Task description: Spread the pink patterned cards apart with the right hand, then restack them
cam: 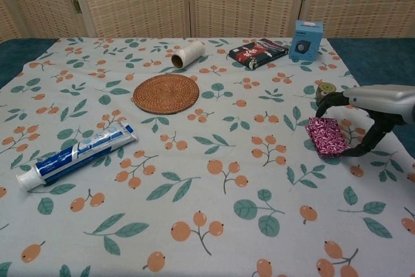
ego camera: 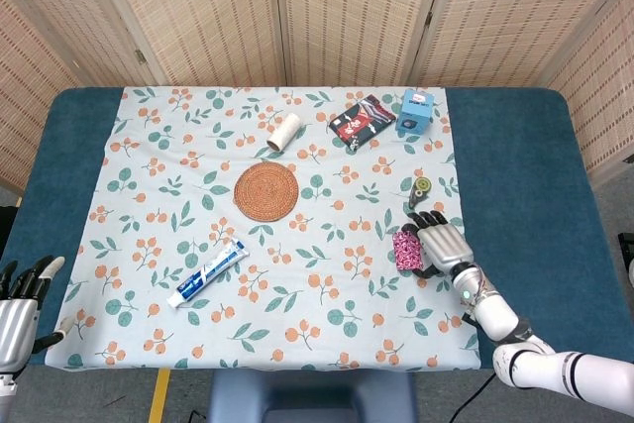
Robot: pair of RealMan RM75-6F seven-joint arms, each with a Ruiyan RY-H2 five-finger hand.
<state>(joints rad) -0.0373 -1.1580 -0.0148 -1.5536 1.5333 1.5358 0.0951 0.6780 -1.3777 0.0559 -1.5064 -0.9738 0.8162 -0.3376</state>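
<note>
One compact stack of pink cards lies flat near the right side of the floral cloth on the desk, and my right hand is arched over it, fingers curled down on the far side and thumb on the near side, pinching the pack between them. I judge the job to be at its first step: the cards are bunched together, none fanned out on the cloth. Next, I reckon, the pack wants the fingers dragging across it so the cards slide apart, lightly enough that none skids towards the small round tape just behind. My left hand hangs off the desk's near left corner, fingers apart and holding nothing.
</note>
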